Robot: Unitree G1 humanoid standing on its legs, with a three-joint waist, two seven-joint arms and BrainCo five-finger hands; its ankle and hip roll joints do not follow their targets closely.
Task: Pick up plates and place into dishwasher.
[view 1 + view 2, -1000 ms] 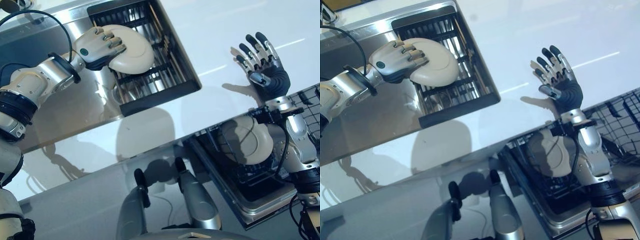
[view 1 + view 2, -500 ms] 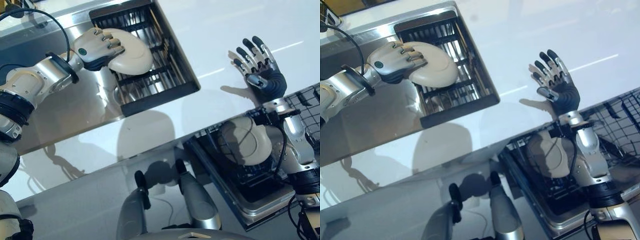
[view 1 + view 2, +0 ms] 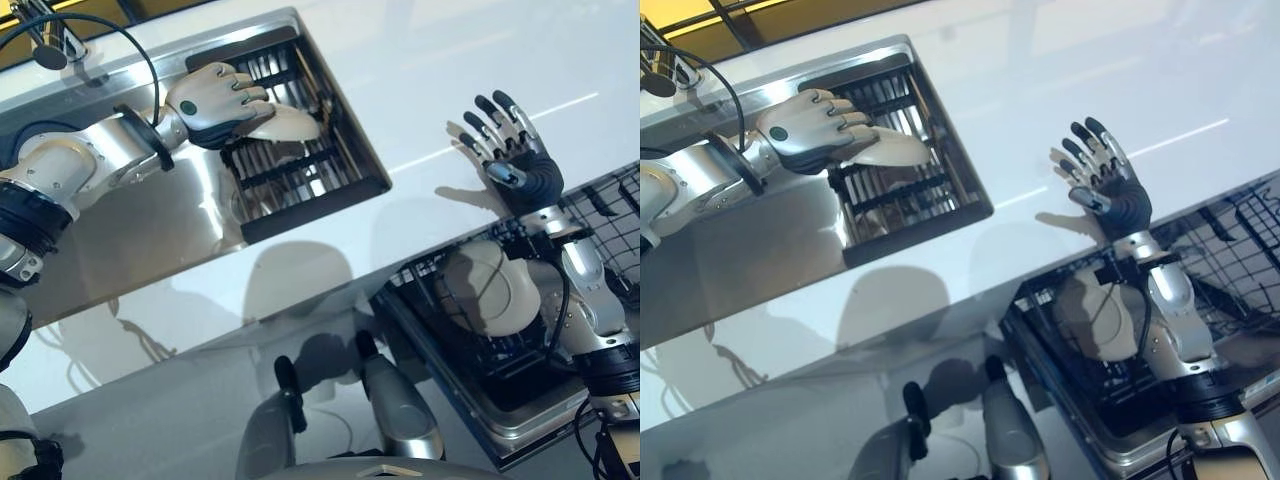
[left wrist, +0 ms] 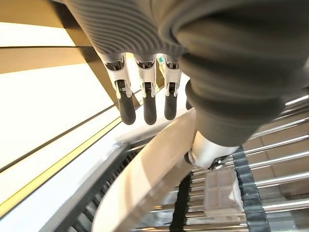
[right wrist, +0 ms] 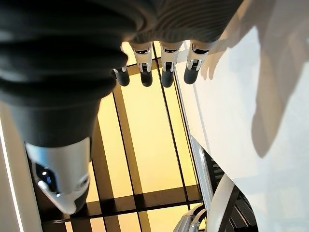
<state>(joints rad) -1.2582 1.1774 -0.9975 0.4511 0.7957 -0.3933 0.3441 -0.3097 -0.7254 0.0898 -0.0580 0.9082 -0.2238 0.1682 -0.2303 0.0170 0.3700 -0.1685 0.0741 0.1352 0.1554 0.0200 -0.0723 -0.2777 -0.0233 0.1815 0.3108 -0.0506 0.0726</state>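
Observation:
My left hand [image 3: 213, 101] is shut on a cream plate [image 3: 289, 124] and holds it tilted above the black rack [image 3: 312, 181] in the steel sink [image 3: 150, 222]. The left wrist view shows the plate's rim [image 4: 145, 193] between the fingers [image 4: 144, 107] and the thumb. A second cream plate [image 3: 490, 290] stands on edge in the dishwasher's black wire rack [image 3: 447, 349] at the lower right. Above that rack my right hand [image 3: 518, 163] is raised over the white counter [image 3: 440, 70], open, fingers spread, holding nothing.
A faucet [image 3: 48, 38] stands at the sink's far left corner. The dishwasher's pulled-out rack and its steel door edge [image 3: 520, 440] reach out under the counter's front edge. More wire rack [image 3: 612, 205] shows at the far right.
My left hand has lifted the plate off the sink rack and tipped it toward its edge. The right hand has stayed raised and open. The camera has shifted slightly.

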